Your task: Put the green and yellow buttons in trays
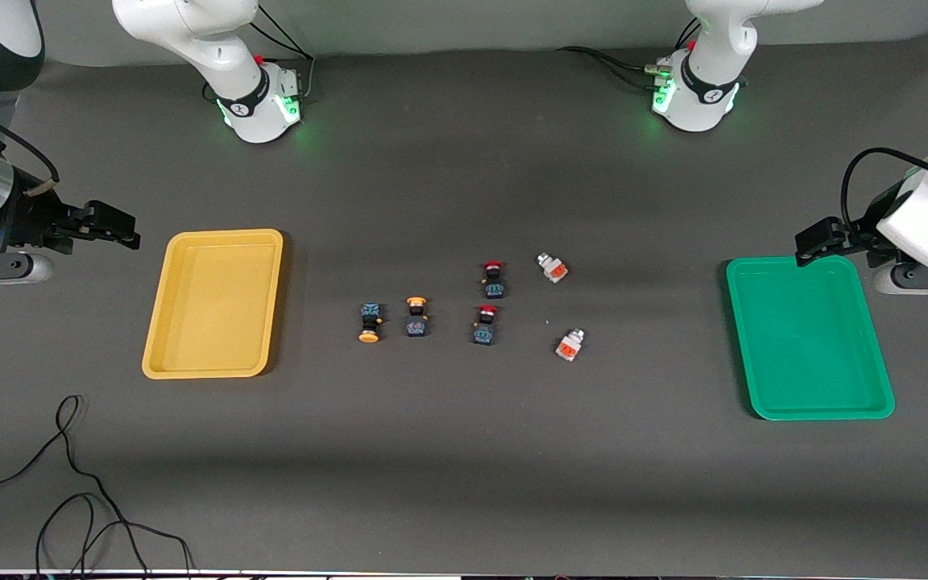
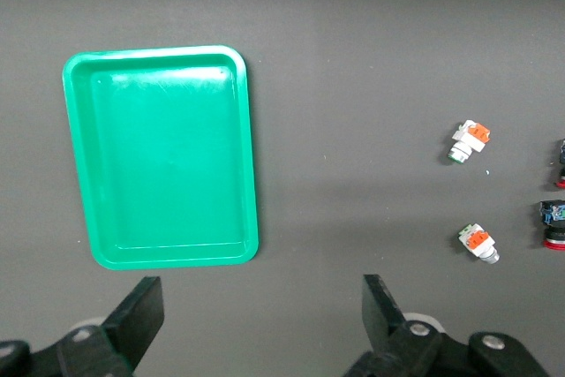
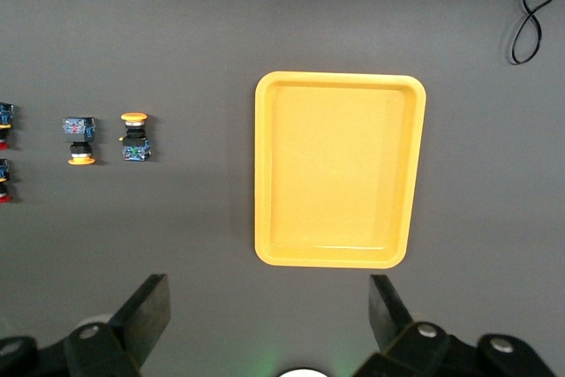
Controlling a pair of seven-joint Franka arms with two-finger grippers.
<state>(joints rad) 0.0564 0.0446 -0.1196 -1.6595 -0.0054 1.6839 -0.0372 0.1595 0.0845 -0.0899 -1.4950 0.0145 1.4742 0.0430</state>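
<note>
From the front view, you have the yellow tray (image 1: 213, 303) toward the right arm's end of the table and the green tray (image 1: 809, 337) toward the left arm's end, both with nothing in them. All the buttons lie on the mat between the trays: two yellow-capped buttons (image 1: 370, 322) closest to the yellow tray, two red-capped buttons (image 1: 493, 278) next, then two white-bodied buttons with orange faces (image 1: 552, 268) closest to the green tray. Bare mat surrounds each tray. The right gripper (image 1: 118, 225) hangs just beside the yellow tray, the left gripper (image 1: 814, 242) over the green tray's corner; a loose cable (image 1: 69, 483) lies nearer the camera than the yellow tray.

In the left wrist view, your left gripper's fingers (image 2: 141, 315) stand wide apart, holding nothing; the red-capped pieces are cut off at the edge.

In the right wrist view, the right gripper's fingers (image 3: 150, 311) are likewise spread and empty.
</note>
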